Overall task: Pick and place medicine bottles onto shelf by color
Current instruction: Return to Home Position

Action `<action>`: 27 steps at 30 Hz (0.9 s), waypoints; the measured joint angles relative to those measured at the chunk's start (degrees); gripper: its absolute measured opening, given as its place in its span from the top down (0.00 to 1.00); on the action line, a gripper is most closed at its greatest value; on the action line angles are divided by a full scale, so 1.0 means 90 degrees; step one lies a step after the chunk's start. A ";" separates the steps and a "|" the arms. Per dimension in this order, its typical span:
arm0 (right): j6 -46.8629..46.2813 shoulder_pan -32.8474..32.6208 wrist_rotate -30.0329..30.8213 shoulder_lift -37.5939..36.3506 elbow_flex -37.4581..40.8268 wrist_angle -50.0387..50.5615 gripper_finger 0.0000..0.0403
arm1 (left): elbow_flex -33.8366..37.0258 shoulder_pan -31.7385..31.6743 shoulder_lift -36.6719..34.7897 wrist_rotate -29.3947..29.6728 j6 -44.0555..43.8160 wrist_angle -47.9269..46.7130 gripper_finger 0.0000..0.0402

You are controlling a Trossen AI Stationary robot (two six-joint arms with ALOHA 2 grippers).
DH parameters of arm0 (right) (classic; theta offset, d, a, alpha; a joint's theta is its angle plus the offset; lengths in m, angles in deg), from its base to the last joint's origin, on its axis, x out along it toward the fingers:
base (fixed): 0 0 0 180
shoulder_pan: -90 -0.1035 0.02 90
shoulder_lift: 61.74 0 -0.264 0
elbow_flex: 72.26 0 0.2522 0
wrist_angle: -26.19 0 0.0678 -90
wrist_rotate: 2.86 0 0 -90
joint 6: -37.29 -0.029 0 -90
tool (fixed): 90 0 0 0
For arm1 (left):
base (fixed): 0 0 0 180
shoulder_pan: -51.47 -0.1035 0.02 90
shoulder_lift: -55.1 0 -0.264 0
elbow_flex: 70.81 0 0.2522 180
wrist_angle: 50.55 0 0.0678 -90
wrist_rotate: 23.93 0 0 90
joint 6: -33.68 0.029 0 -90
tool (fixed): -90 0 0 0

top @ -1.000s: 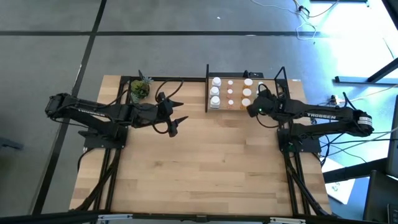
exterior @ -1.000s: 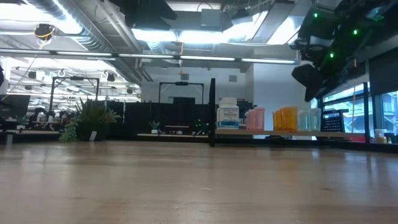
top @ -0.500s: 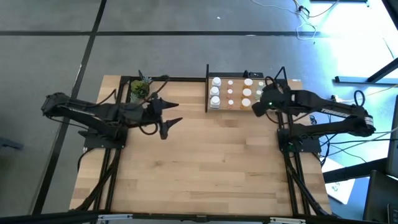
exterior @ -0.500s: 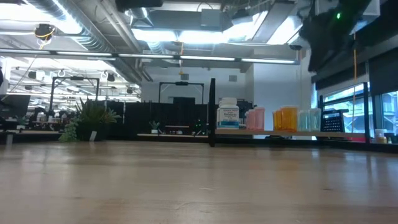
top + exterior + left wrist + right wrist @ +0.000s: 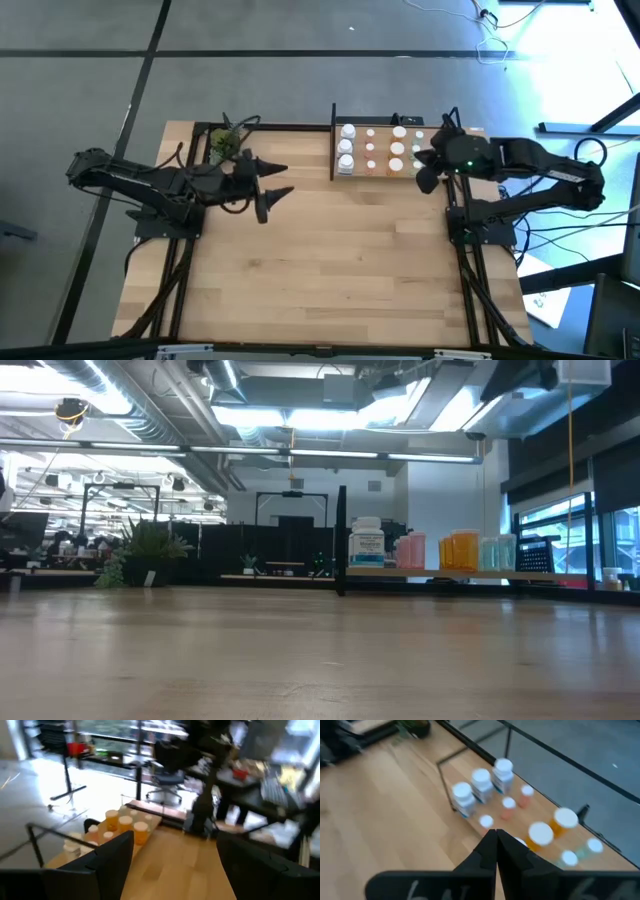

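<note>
High view: the right tool (image 5: 425, 178) hangs over the right front corner of the shelf (image 5: 386, 171). The bottles (image 5: 347, 146) stand on the shelf's board between its black posts. Its wrist view shows the fingers (image 5: 487, 851) pressed together on nothing. The left tool (image 5: 283, 179) hovers over the left half of the bench (image 5: 330, 270), near the plant (image 5: 222, 145), with its fingers spread wide apart and empty.

Every bottle in sight is on the shelf and none lies on the bench, so only the arms seem left to park. To do that well, the right arm should rise before it folds back, keeping the closed tool clear of the near post and the front row. The left arm has open bench around it and can simply draw in.

In the high view the right arm covers only part of the shelf's right end, so the small bottles there still show. The low view shows white, pink, orange and what may be pale blue groups side by side, but the front ones screen those behind. Both wrist views are smeared, so no label can be read.
</note>
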 joint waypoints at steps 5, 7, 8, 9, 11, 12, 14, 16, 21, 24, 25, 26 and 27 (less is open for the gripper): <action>0.0021 -0.0358 0.0007 0.0000 -0.0379 0.0010 0.99 | 0.0000 -0.0016 0.0002 0.0858 -0.0766 0.0010 0.37; 0.0016 -0.0446 0.0016 -0.0002 -0.0491 0.0008 0.98 | 0.0000 -0.0026 0.0002 0.1105 -0.0776 0.0138 0.43; 0.0016 -0.0490 0.0037 -0.0008 -0.0540 0.0012 0.98 | 0.0000 -0.0029 0.0002 0.1191 -0.0740 0.0210 0.46; 0.0021 -0.0528 0.0041 -0.0015 -0.0575 0.0010 0.98 | 0.0000 -0.0034 0.0002 0.1247 -0.0697 0.0261 0.49; 0.0068 -0.0603 0.0044 -0.0043 -0.0634 0.0020 0.99 | 0.0000 -0.0036 -0.0003 0.1262 -0.0544 0.0288 0.57; 0.0140 -0.0635 0.0036 -0.0068 -0.0665 0.0024 0.99 | 0.0000 -0.0034 -0.0028 0.1250 -0.0464 0.0264 0.61; 0.0284 -0.0689 -0.0040 -0.0158 -0.0739 0.0028 0.99 | 0.0000 -0.0029 -0.0125 0.1228 -0.0285 0.0196 0.68; 0.0473 -0.0729 -0.0201 -0.0308 -0.0814 0.0024 0.99 | 0.0000 -0.0034 -0.0282 0.1189 -0.0098 0.0029 0.76; 0.0829 -0.0783 -0.0638 -0.0998 -0.0753 -0.0049 0.99 | 0.0000 0.0046 -0.1095 0.0912 0.0057 -0.0883 0.96; 0.1012 -0.0806 -0.1088 -0.1697 -0.0351 -0.0471 0.99 | 0.0000 0.0120 -0.1688 0.0727 -0.0184 -0.1610 0.98; 0.1099 -0.0806 -0.1300 -0.1929 -0.0193 -0.0705 0.99 | 0.0000 0.0156 -0.1844 0.0677 -0.0280 -0.1807 0.98; 0.1205 -0.0806 -0.1565 -0.2168 0.0009 -0.0947 0.99 | 0.0000 0.0207 -0.1999 0.0630 -0.0299 -0.1990 0.99; 0.1332 -0.0806 -0.1847 -0.2386 0.0205 -0.1157 0.99 | 0.0001 0.0261 -0.2155 0.0551 -0.0294 -0.2162 0.99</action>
